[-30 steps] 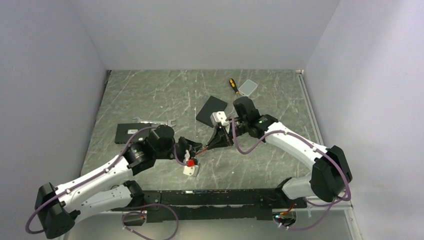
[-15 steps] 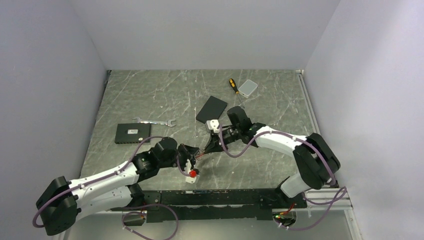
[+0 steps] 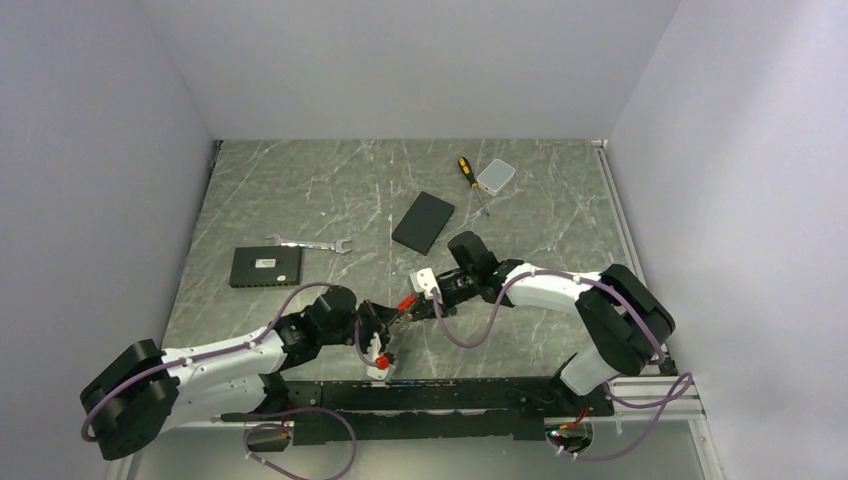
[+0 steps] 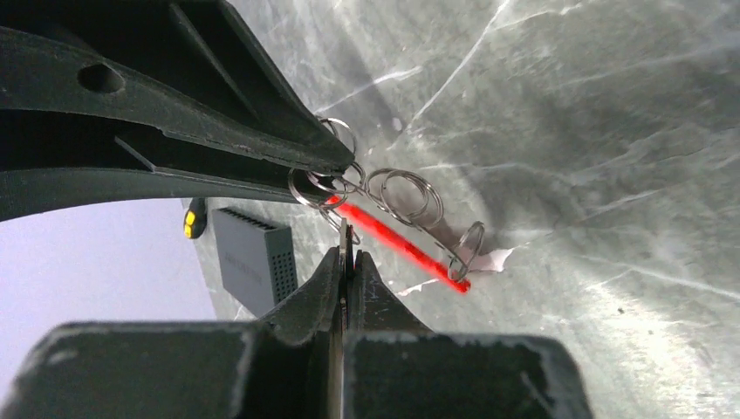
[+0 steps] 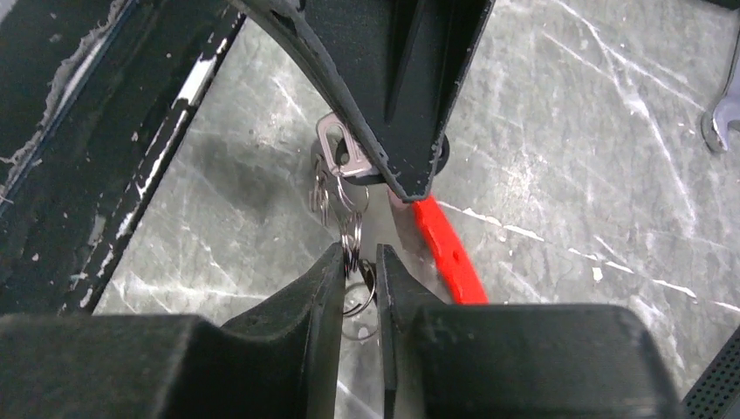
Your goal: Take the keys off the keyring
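- The left claw (image 4: 346,255) is pressed together on the silvery key (image 5: 337,150); the key's holed head sticks out beside the claw's tip.
- The right claw (image 5: 358,259) pinches the thin wire rings of the keyring (image 4: 397,246), whose red part trails away from the rings.
- The two claws meet tip to tip, low over the near middle of the counter (image 3: 300,190).
- A wrench (image 3: 310,243), a screwdriver (image 3: 466,171) and a small white box (image 3: 496,176) lie farther back.
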